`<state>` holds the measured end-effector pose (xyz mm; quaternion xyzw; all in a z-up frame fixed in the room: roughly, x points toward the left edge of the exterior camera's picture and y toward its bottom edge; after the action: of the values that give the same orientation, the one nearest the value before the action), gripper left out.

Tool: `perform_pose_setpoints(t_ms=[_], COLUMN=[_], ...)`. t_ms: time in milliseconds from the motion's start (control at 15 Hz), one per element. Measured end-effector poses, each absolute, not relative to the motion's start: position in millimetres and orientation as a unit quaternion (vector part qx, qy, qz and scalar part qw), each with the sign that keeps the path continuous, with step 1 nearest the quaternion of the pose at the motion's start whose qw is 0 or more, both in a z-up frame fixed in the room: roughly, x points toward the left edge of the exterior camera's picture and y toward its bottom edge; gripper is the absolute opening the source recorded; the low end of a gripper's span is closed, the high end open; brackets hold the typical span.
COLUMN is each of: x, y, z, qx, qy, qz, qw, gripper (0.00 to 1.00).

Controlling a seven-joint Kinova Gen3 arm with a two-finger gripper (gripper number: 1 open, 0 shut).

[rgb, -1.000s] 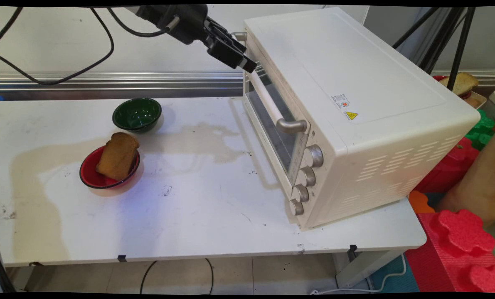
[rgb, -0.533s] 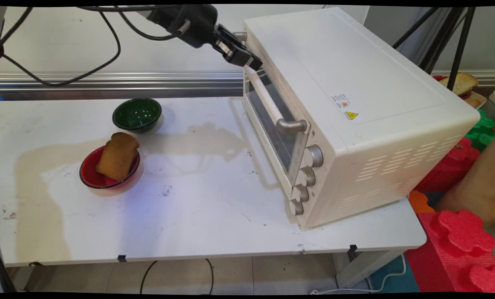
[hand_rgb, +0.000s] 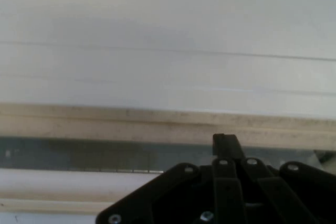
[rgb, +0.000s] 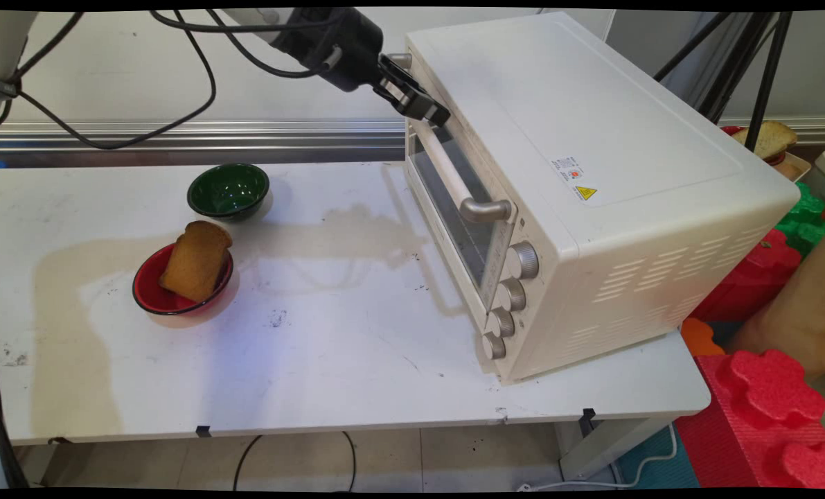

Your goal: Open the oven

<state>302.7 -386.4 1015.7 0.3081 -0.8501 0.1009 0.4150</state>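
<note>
White table (rgb: 329, 360); jaws (rgb: 431, 111) against oven door (rgb: 454, 201) top.

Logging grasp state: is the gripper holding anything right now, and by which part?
Nothing visibly held. The gripper is at the toaster oven's upper door edge, above the far end of the door handle; whether it touches cannot be told.

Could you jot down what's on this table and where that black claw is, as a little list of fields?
gripper: gripper at the top edge of the toaster oven door, above the far end of its handle
oven door: looks shut
red bowl: holds a slice of toast leaning on its rim
green bowl: empty, behind the red bowl
table: white, stained
</note>
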Motion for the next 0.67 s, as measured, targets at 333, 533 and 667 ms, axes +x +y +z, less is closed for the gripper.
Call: perform_pose_setpoints(t_ms=[333, 533, 667], x=[295.2, 291.4, 290.6], y=[-390.9, -391.8, -390.5], z=[1005.9, 998.6, 994.9], qx=[0.324, 0.333, 0.340], qy=[-0.847, -0.846, -0.844], qz=[0.097, 0.094, 0.093], qw=[0.410, 0.407, 0.405], gripper=[0.00, 0.00, 0.00])
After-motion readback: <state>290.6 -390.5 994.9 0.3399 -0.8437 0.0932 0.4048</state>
